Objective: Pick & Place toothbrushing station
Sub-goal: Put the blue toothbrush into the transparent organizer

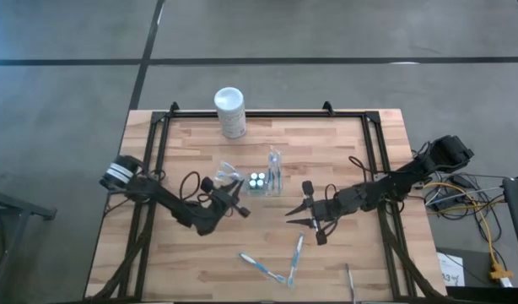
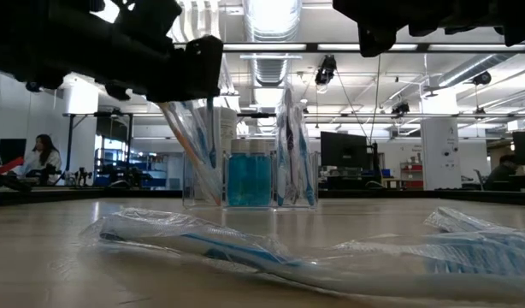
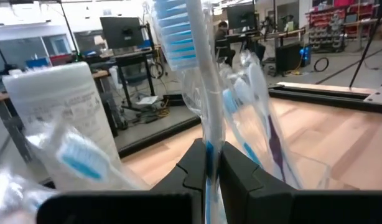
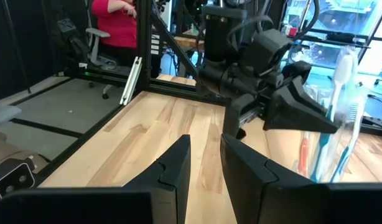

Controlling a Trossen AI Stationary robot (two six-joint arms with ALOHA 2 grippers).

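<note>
The toothbrushing station point(image 1: 261, 180), a small clear holder with blue inside, stands mid-table with wrapped toothbrushes upright in it point(image 2: 292, 145). My left gripper point(image 1: 242, 205) sits just left of it, pointing level and shut on a wrapped white-and-blue toothbrush point(image 3: 203, 93). My right gripper point(image 1: 294, 218) hangs to the holder's near right. Its fingers point(image 4: 205, 158) stand a little apart with nothing between them. The holder's near wall point(image 3: 306, 171) shows beside the held brush. My left gripper point(image 3: 213, 171) pinches the wrapped toothbrush by its handle point(image 3: 208, 152) between its two fingers, through the plastic wrap. The fingers come level from the table's left and lie across the handle. The brush stands upright, its bristle head point(image 3: 172, 31) above the fingers. Its handle runs on down below the fingers.
A white canister point(image 1: 229, 111) stands at the table's far edge. Three wrapped toothbrushes lie near the front edge point(image 1: 263, 266) point(image 1: 297, 252) point(image 1: 350, 283), and one fills the low view's foreground point(image 2: 211, 239). A black frame rail point(image 1: 267, 114) borders the table.
</note>
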